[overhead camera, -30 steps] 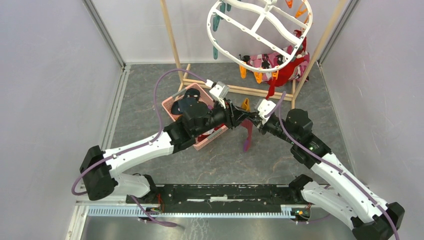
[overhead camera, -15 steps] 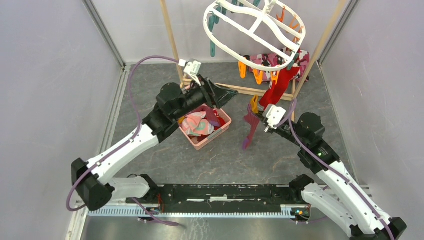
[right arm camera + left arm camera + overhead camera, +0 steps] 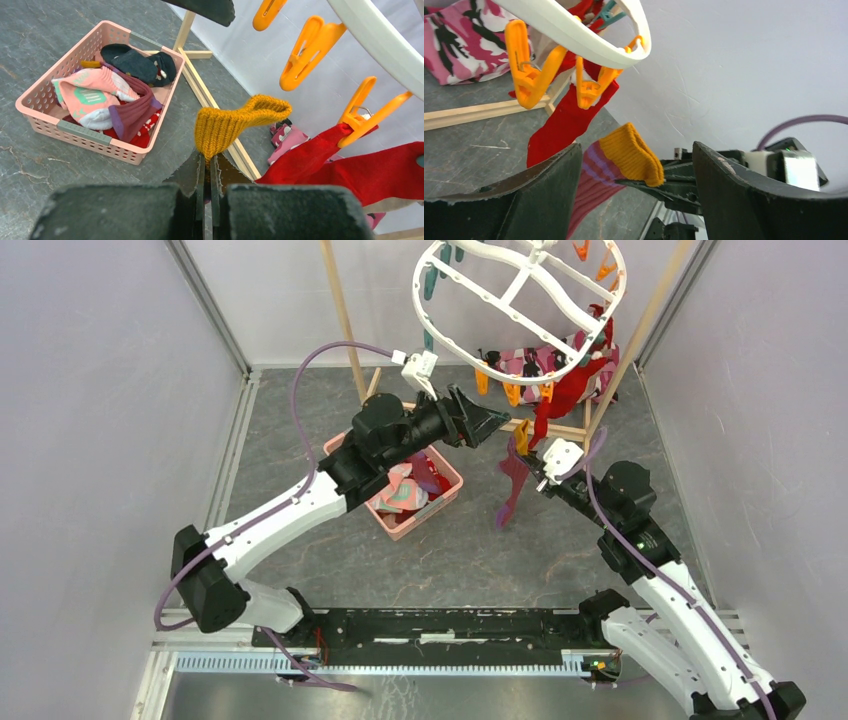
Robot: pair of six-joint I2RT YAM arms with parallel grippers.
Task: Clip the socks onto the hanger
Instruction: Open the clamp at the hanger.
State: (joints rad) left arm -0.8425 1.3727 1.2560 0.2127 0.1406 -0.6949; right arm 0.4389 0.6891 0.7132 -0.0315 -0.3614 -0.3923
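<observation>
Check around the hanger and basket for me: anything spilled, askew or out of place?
Nothing is spilled: the pink basket sits upright with its socks inside. One oddity: a pink, black and white patterned cloth lies crumpled on the floor behind the wooden rack's base bar, below the hanger.

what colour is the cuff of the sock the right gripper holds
Mustard yellow; the cuff shows best in the right wrist view.
</observation>
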